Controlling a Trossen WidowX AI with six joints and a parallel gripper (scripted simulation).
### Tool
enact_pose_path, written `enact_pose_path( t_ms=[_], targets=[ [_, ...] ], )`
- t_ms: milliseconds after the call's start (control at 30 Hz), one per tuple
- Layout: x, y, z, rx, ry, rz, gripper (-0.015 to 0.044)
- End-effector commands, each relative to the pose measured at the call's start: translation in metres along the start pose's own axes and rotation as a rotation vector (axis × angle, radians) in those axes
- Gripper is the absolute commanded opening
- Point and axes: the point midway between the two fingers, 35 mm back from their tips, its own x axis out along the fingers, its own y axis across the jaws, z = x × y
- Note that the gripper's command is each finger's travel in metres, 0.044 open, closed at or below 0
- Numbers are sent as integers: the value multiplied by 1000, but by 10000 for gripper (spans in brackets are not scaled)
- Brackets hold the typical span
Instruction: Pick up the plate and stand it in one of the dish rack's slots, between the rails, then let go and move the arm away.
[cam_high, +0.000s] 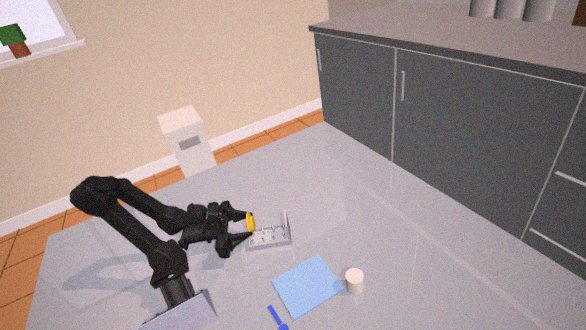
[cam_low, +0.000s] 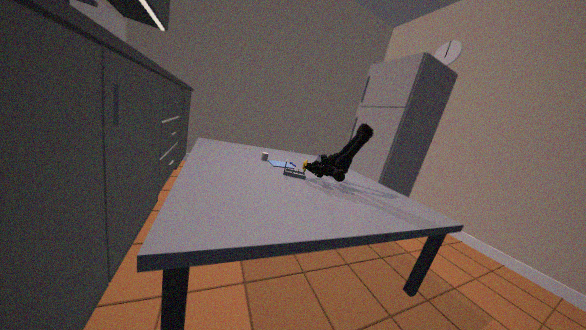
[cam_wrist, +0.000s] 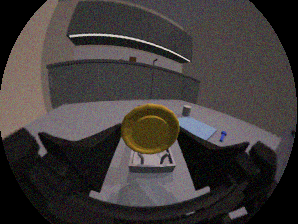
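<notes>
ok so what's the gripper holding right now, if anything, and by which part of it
The yellow plate, held on edge by its rim, with the fingers of the gripper at opposite sides.

Yellow round plate (cam_high: 250, 222) (cam_low: 305, 165) (cam_wrist: 150, 129) up on edge in the gripper (cam_high: 242, 226) (cam_low: 305, 167) (cam_wrist: 150, 128), pale dish rack (cam_high: 270, 245) (cam_low: 294, 175) (cam_wrist: 152, 169) flat on the surface (cam_high: 320, 200) (cam_low: 240, 210) (cam_wrist: 95, 114)

One plate (cam_high: 250, 222) (cam_low: 305, 165) (cam_wrist: 150, 129), one rack (cam_high: 270, 245) (cam_low: 294, 175) (cam_wrist: 152, 169)
</notes>
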Motion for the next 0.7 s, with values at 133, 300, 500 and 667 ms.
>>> enact_pose_path(
  t_ms=[133,300,500,667],
  targets=[
    [11,-7,-2,-2,3,-3,0],
    [15,-8,-2,4,2,2,0],
    [15,-9,-17,16,1,7,0],
    [15,-7,-18,20,5,10,0]
  ],
)
